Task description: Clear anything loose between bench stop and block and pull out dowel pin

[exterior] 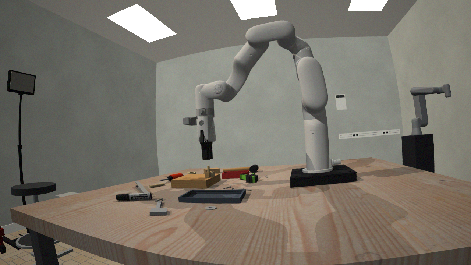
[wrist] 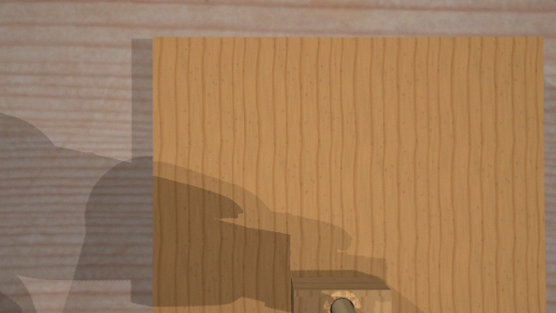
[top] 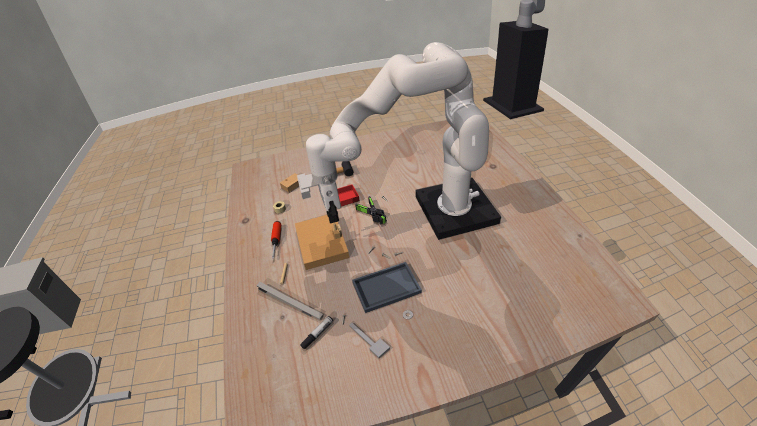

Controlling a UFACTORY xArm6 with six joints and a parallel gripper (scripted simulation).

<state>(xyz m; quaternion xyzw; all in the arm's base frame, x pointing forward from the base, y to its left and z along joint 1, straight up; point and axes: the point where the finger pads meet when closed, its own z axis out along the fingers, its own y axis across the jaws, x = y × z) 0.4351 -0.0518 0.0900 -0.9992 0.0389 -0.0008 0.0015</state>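
The orange bench board point(top: 316, 246) point(exterior: 191, 181) point(wrist: 347, 130) lies on the table. The small wooden block point(top: 337, 229) point(exterior: 209, 173) point(wrist: 310, 296) sits at the board's edge, with its dowel pin point(exterior: 208, 167) point(wrist: 343, 306) standing upright in its hole. I cannot tell the bench stop apart from the block. My gripper point(top: 333, 217) point(exterior: 206, 157) hangs straight above the pin, clear of it, with its fingers close together and nothing between them. The green and black spring clamp point(top: 373, 210) point(exterior: 250, 177) lies on the table beside the board, away from the block.
A red tray point(top: 348, 194) lies behind the board and a dark grey tray point(top: 386, 286) in front of it. A red screwdriver point(top: 275, 233), a tape roll point(top: 278, 207), a loose dowel point(top: 283, 273), a ruler point(top: 290, 300), a marker point(top: 316, 332) and screws lie around.
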